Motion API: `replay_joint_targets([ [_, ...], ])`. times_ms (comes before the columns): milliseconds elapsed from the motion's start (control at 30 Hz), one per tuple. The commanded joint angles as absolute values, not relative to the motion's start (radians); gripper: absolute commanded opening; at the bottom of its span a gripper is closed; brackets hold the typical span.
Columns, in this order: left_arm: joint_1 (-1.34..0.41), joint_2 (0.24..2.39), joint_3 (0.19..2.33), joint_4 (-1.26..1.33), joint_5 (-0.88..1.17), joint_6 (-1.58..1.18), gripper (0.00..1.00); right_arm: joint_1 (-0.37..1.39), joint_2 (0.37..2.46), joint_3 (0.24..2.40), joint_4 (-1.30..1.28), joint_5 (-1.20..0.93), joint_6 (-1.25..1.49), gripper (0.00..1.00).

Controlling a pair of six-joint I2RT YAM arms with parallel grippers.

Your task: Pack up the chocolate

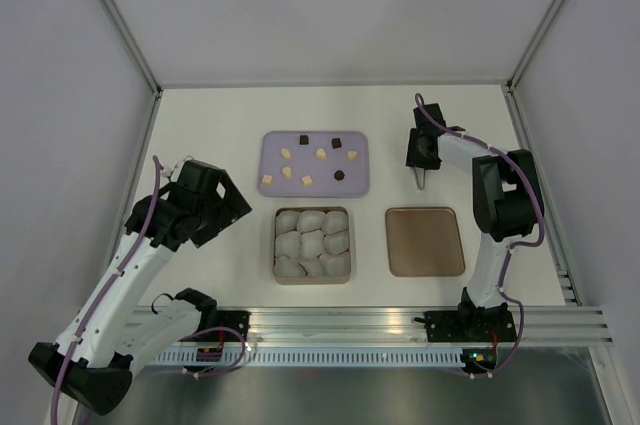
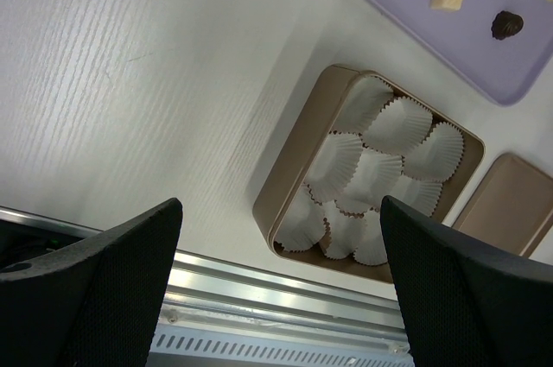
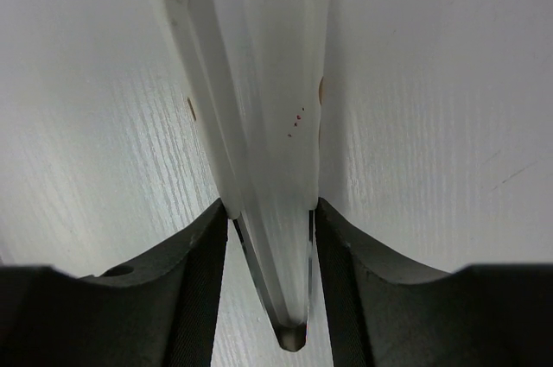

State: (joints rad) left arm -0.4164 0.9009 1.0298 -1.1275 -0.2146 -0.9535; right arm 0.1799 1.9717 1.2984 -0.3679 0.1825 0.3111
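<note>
Chocolate cubes, cream and dark, lie scattered apart on the lavender tray at the far middle of the table. Just nearer sits the square box, packed edge to edge with white paper cups. The brown lid lies to its right across a bare gap. The left gripper hangs wide open and empty, left of the box. The right gripper is clamped on translucent tweezers, just right of the tray's edge.

no readable text, no labels, no brand marks, no numbers on anything in view
</note>
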Motion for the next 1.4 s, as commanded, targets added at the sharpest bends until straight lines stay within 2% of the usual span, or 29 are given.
replay_joint_targets([
  [0,-0.413,0.884,1.02,-1.115,-0.255,-0.991,1.0,0.179,1.974,1.259,-0.429,0.23,0.302,0.49],
  [100,-0.413,0.888,1.022,-1.115,-0.258,-0.992,1.0,0.179,1.948,1.281,-0.452,0.229,0.298,0.45],
  [367,-0.413,0.89,1.035,-1.117,-0.245,-0.988,1.0,0.179,1.842,1.362,-0.598,0.17,0.302,0.44],
  [700,-0.414,0.89,1.068,-1.138,-0.222,-0.989,1.0,0.186,1.766,1.479,-0.957,0.016,0.342,0.43],
  [867,-0.413,0.897,1.098,-1.154,-0.206,-0.98,1.0,0.28,1.779,1.577,-1.124,0.008,0.362,0.43],
  [1133,-0.414,0.911,1.109,-1.163,-0.172,-0.948,1.0,0.483,1.9,1.801,-1.187,0.011,0.411,0.44],
  [1367,-0.413,0.917,1.108,-1.158,-0.167,-0.917,1.0,0.537,2.051,1.95,-1.223,0.118,0.428,0.44],
])
